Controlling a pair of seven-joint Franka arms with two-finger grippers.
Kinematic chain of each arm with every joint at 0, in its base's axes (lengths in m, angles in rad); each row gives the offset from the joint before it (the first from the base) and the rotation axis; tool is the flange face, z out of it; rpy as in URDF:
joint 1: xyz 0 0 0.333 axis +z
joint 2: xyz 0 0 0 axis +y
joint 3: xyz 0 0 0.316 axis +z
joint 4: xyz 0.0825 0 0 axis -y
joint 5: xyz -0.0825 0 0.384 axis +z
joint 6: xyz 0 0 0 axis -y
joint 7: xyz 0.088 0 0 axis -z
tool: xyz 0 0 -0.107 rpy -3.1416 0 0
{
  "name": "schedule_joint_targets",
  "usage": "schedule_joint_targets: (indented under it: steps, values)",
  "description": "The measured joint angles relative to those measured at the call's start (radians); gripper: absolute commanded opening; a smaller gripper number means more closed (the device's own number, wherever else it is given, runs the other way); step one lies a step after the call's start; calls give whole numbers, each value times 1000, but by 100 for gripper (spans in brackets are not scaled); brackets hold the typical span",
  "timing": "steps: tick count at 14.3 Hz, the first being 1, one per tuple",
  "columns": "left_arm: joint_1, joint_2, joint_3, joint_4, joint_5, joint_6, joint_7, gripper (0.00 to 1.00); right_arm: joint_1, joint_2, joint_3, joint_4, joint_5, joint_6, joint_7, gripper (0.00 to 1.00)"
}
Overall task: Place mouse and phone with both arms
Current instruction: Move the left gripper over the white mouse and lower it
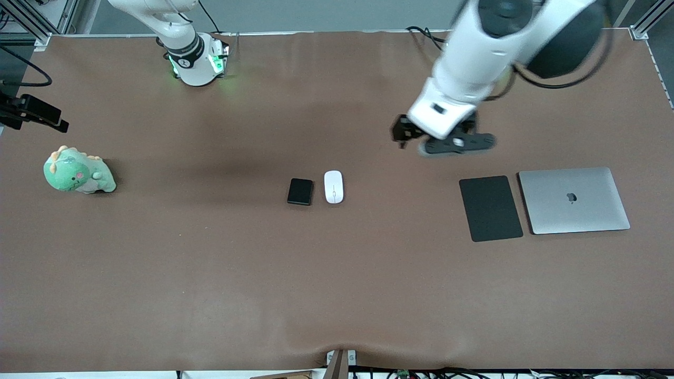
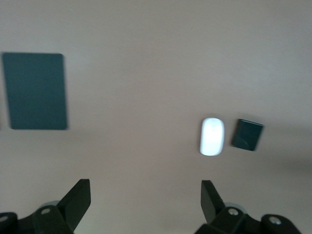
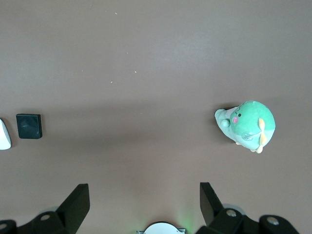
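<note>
The white mouse [image 1: 334, 186] and the black phone [image 1: 300, 191] lie side by side at the table's middle, the phone toward the right arm's end. My left gripper [image 1: 437, 139] hangs open and empty over bare table between the mouse and the mouse pad. In the left wrist view its fingers stand wide apart [image 2: 145, 200], with the mouse [image 2: 212, 136] and phone [image 2: 247, 135] farther off. My right gripper [image 3: 145, 202] is open and empty, high over its own base, and is at the left edge of the front view. The right wrist view shows the phone [image 3: 29, 126] and the mouse's edge [image 3: 3, 135].
A flat black mouse pad [image 1: 490, 208] and a closed silver laptop [image 1: 574, 200] lie toward the left arm's end. A green plush dinosaur [image 1: 78, 172] sits toward the right arm's end. My right gripper [image 1: 31, 111] sticks in over that end's edge.
</note>
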Motion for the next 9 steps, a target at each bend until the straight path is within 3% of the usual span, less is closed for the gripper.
schedule_joint_targets:
  steps: [5, 9]
  values:
    - [-217, 68, -1, 51, 69, 27, -225, 100, 2, 4, 5, 0, 0, 0, 0, 100]
    - [-231, 132, 6, 47, 75, 96, -237, 100, 2, 28, 5, -2, 0, -18, 0, 100]
